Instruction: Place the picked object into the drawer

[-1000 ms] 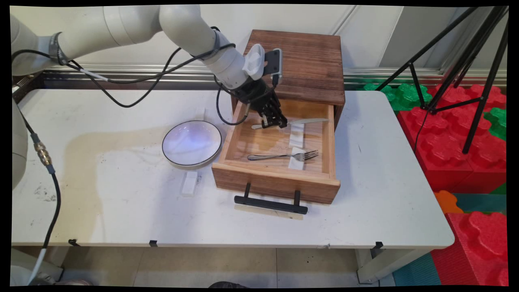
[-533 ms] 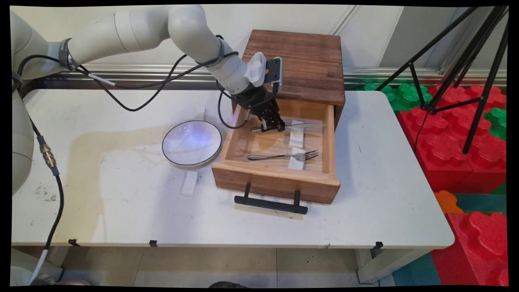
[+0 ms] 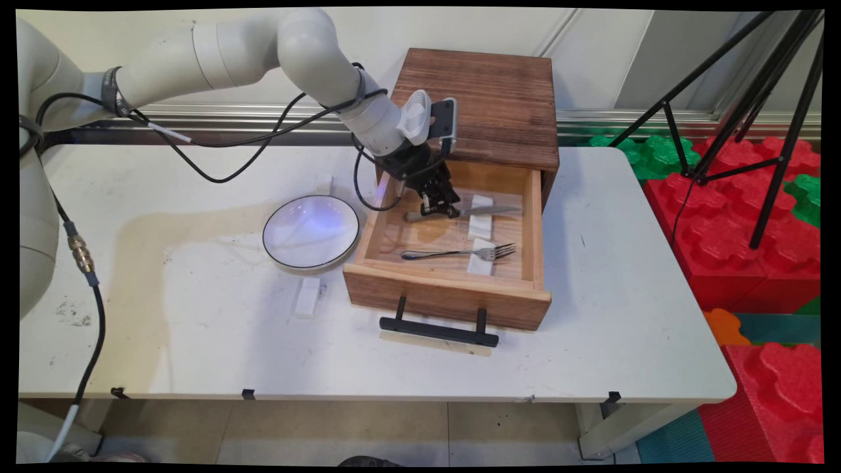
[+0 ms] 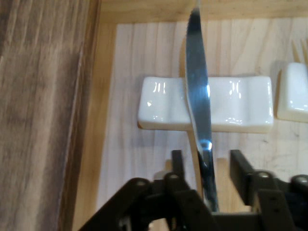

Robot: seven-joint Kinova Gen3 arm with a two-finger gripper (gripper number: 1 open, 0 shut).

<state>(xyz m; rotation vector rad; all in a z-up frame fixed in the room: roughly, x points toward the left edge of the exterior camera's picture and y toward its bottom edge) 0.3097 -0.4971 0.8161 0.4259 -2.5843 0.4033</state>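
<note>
Claw (image 3: 448, 211) open around the knife (image 4: 198, 96), blade lying across the white rest (image 4: 240, 103) just ahead, inside the open drawer (image 3: 447, 289).

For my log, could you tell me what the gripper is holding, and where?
The gripper holds nothing; it is open around the knife's handle, blade over the white rest.

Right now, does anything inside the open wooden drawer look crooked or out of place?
Nothing stands out. The silver table knife lies across the white ceramic rest, with the black gripper at its handle end. The silver fork lies across a second white rest in the light wooden drawer.
</note>
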